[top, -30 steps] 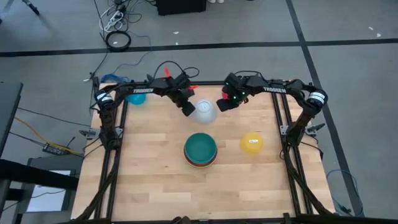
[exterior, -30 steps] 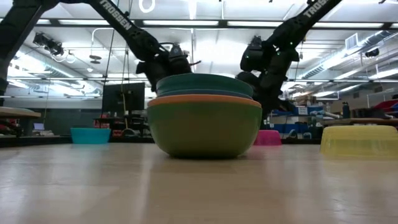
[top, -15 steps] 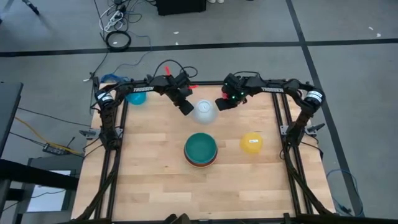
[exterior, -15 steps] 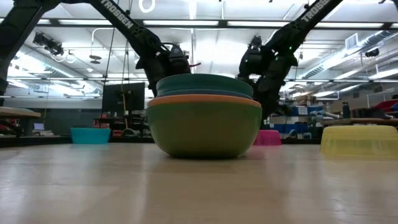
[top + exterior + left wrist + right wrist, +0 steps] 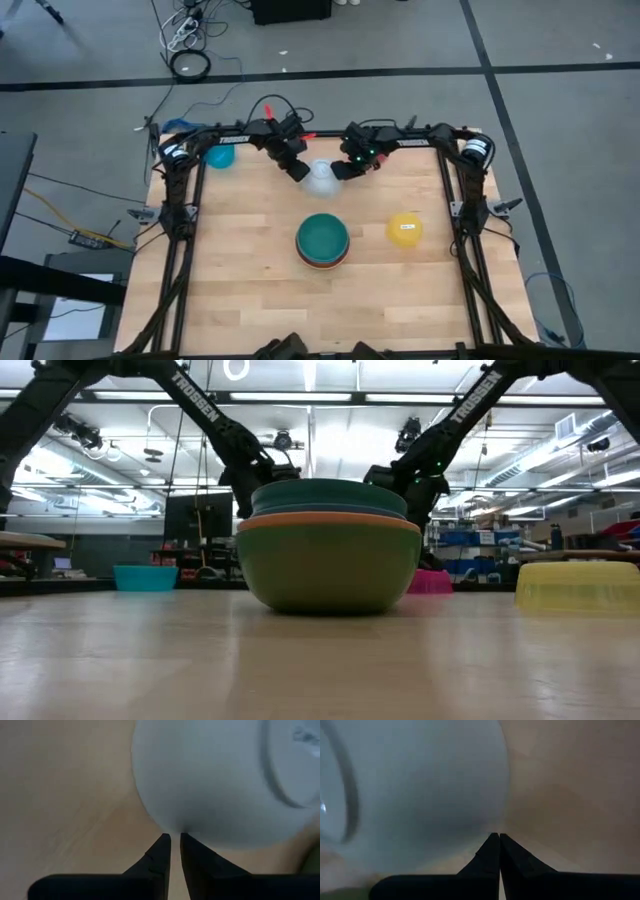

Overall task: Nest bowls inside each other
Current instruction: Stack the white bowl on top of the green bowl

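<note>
Three nested bowls (image 5: 323, 240), teal bowl (image 5: 323, 234) innermost.

Upturned white bowl (image 5: 319, 179) tilted at table's back; teal-topped stack (image 5: 322, 240) central; yellow bowl (image 5: 404, 230) beside.

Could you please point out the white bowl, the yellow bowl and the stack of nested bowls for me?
white bowl (image 5: 320, 180): high view, on its upturned underside.
yellow bowl (image 5: 404, 229): high view, middle of its upturned base.
stack of nested bowls (image 5: 322, 237): high view, inside of the top teal bowl.
</note>
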Controlling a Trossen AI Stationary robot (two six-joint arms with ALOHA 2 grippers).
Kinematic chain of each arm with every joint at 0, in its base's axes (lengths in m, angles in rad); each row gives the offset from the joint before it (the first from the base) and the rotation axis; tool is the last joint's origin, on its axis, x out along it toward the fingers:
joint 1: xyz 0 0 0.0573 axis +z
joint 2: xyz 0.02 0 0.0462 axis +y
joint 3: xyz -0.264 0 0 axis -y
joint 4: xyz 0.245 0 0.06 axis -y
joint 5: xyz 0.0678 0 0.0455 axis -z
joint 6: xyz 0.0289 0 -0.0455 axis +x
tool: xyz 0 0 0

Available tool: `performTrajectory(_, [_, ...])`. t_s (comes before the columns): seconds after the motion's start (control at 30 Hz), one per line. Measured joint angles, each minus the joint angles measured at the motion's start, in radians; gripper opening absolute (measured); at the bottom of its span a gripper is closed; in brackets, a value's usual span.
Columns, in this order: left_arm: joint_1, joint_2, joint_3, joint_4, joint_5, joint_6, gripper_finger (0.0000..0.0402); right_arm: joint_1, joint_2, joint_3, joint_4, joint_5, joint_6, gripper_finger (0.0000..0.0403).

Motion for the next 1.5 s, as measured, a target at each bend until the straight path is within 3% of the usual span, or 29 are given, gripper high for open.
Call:
performTrajectory(0.17, [0.0, 0.04, 0.035, -0.013, 0.06, 0.028, 0.005, 0.009, 0.043, 0.065, -0.025, -0.012, -0.037, 0.0])
performTrajectory(0.7, [-0.084, 0.038, 0.14, -0.15, 0.103, 0.099, 0.005, 0.07, 0.056, 0.173, -0.104, 0.105, -0.118, 0.0])
performTrajectory(1.5, [-0.128, 0.036, 0.211, -0.225, 0.048, 0.125, 0.005, 0.128, -0.032, 0.184, -0.214, 0.22, -0.116, 0.0])
